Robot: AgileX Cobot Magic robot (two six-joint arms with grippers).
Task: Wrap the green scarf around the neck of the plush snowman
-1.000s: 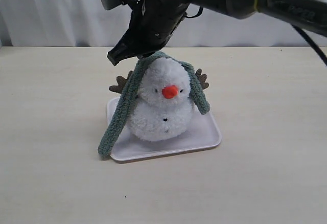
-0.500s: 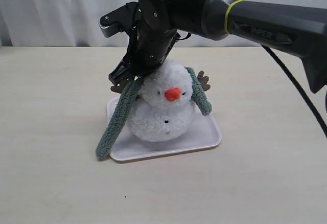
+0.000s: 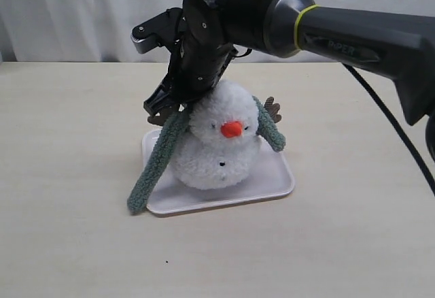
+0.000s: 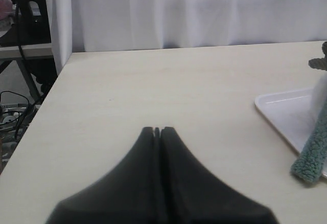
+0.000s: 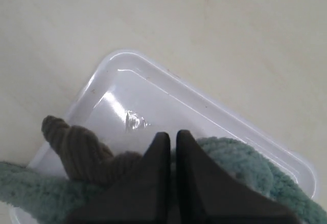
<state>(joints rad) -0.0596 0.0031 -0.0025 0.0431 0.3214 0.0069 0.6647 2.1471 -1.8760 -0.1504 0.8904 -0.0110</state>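
**Scarf off the crown, down behind snowman**

Slid off the top of the head since a second ago; now running behind it and down both sides. Dropped too: right gripper, from above the crown to just beside the head. Clamped tip to tip, nothing seen between the jaws, and pressed into the scarf's pile, brown twig arm touching one finger. Hanging below the jaws, the long end, trailing over the tray rim towards the table. Across the head from the jaws, the short end, level with the nose. Below the jaws and towards the front, neck, white and uncovered there. Sitting upright on the tray, that snowman. Well apart over bare table, left gripper, pinched closed and empty, tray corner and scarf end off to the right of its tips.
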